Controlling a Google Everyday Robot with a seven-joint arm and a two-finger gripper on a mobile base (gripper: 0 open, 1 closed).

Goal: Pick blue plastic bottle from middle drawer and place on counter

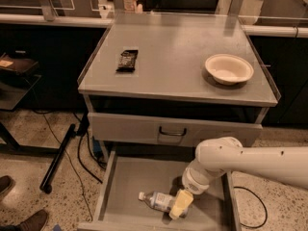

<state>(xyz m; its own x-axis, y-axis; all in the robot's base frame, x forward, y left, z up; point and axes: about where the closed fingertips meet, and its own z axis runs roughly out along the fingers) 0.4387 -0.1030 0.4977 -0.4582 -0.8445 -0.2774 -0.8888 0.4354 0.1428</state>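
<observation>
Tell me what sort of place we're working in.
Likely a lab or workshop test area, not a home kitchen: a bare metal cabinet, loose cables on a speckled floor, and a bystander's shoe nearby. The gripper is down in the open drawer, at the bottle.

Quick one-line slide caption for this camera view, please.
The gripper is down at the blue plastic bottle lying in the open middle drawer; a bowl and dark packet sit on the counter.
</observation>
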